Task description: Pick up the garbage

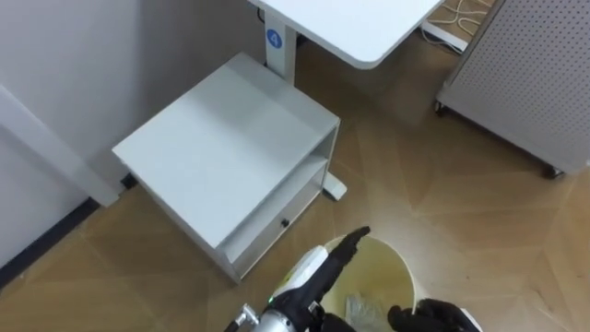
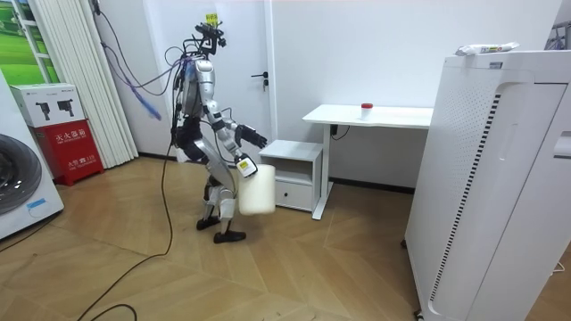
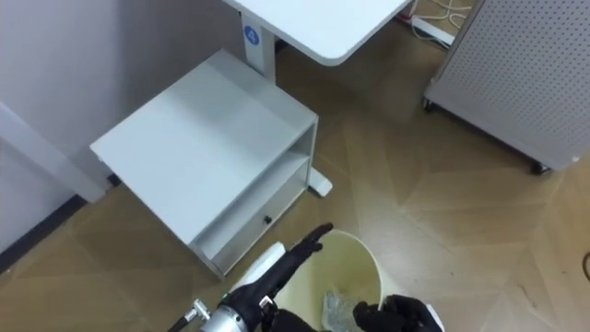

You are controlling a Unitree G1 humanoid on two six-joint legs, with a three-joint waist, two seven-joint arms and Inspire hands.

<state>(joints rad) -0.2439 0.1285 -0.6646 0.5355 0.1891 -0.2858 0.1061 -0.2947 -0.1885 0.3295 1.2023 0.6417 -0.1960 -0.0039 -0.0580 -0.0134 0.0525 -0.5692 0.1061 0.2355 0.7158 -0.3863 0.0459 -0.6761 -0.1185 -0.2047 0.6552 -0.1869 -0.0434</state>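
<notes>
While the robot stands on the wood floor (image 2: 294, 259) just short of a low white cabinet (image 1: 230, 138), we note a cream bin (image 2: 256, 189) hanging beside its thigh, on the side nearer the room camera. Head views: bin's mouth sits at btm of frame, w/ a crumpled pale scrap of garbage (image 1: 362, 302) lying inside on the bin's bottom. Right hand (image 1: 419, 318) is at the near rim, dark fingers curled over the edge and gripping it. Room view agrees, the bin hangs from that hand. Left hand (image 1: 346, 247) reaches fwd over the far rim, fingers straight and wide open, pointing toward the cabinet front. It holds nothing, and we cannot tell if it touches the rim. Cabinet: flat bare top, open shelf, drawer below w/ a small dark knob (image 1: 285, 222). White desk (image 1: 350, 23) stands behind, its leg just beside the cabinet's far corner. Perforated white unit on castors (image 1: 525, 83) is well apart, to the robot's right. Room view also shows a small red-topped item (image 2: 366, 109) on the desk.
</notes>
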